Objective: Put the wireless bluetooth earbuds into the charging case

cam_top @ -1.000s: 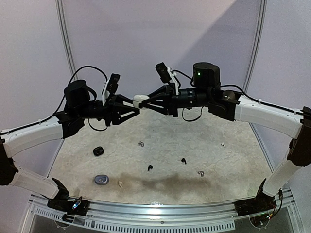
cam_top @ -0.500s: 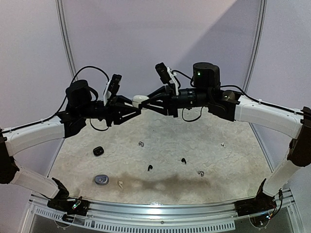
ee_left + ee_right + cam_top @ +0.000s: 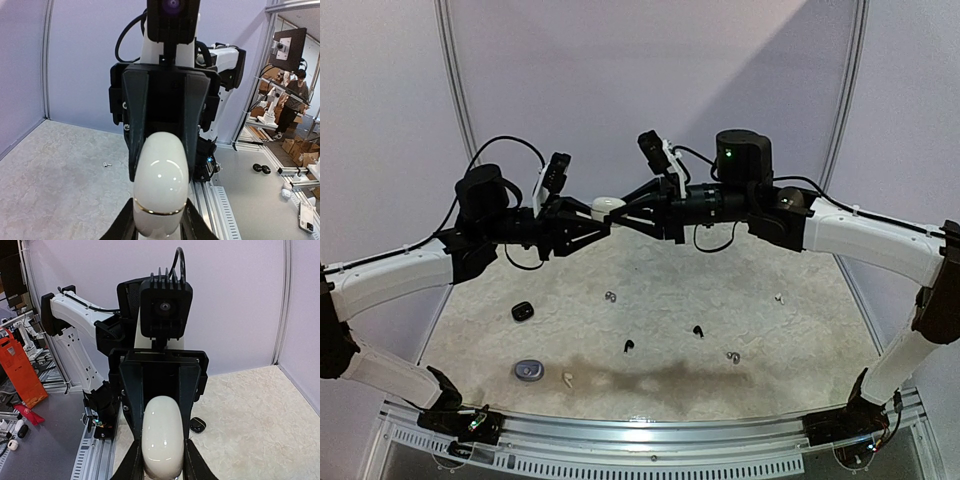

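A white pebble-shaped charging case (image 3: 609, 206) hangs in mid-air above the table's far middle. My right gripper (image 3: 620, 212) is shut on it and my left gripper is still closing on it from the opposite end. In the left wrist view the case (image 3: 161, 180) shows a thin gold seam between my fingers (image 3: 125, 226). In the right wrist view it (image 3: 162, 437) looks closed. On the table lie two silvery earbuds (image 3: 610, 296) (image 3: 733, 357), two black earbuds (image 3: 628, 346) (image 3: 698, 330) and two white earbuds (image 3: 779, 297) (image 3: 566, 379).
A black case (image 3: 522, 311) lies at the left of the table and also shows in the right wrist view (image 3: 197, 425). A grey case (image 3: 528, 371) lies near the front left. A metal rail (image 3: 640, 440) runs along the near edge.
The right gripper still holds the white case at the same spot, and the left is still closing on it. The left arm has edged slightly right and the right wrist has shifted a little.
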Motion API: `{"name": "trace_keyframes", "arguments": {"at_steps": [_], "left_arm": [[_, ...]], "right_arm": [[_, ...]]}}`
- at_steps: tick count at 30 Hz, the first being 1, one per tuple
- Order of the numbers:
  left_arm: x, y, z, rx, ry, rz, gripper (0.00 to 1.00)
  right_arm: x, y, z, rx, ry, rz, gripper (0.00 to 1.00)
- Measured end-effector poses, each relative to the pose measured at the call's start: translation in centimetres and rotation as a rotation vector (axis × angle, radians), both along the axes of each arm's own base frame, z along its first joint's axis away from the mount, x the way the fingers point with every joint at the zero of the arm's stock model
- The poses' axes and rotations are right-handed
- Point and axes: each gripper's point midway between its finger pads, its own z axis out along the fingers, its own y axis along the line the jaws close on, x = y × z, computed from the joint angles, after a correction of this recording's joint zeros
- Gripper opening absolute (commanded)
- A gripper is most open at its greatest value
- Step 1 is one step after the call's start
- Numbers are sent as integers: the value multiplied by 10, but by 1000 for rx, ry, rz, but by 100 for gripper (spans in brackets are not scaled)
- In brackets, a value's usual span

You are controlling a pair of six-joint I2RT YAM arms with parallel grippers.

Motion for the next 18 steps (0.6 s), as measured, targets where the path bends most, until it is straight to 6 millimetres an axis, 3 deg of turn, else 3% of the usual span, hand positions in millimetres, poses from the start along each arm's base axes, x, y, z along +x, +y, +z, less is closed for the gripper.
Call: {"name": "trace_keyframes", "arguments": {"at_steps": [6, 8, 15, 18], "left_arm": [[0, 0, 0, 4, 1, -5, 13], [-1, 0, 0, 4, 0, -11, 0], [-3, -1, -5, 19, 1, -23, 0], [-3, -1, -7, 23, -8, -25, 0]], "right_arm": [[-1, -1, -1, -10, -11, -9, 0], [-2, -2, -1, -16, -14, -10, 0], [-3, -2, -6, -36, -22, -12, 0], [-3, -3, -7, -42, -27, -11, 17]]}}
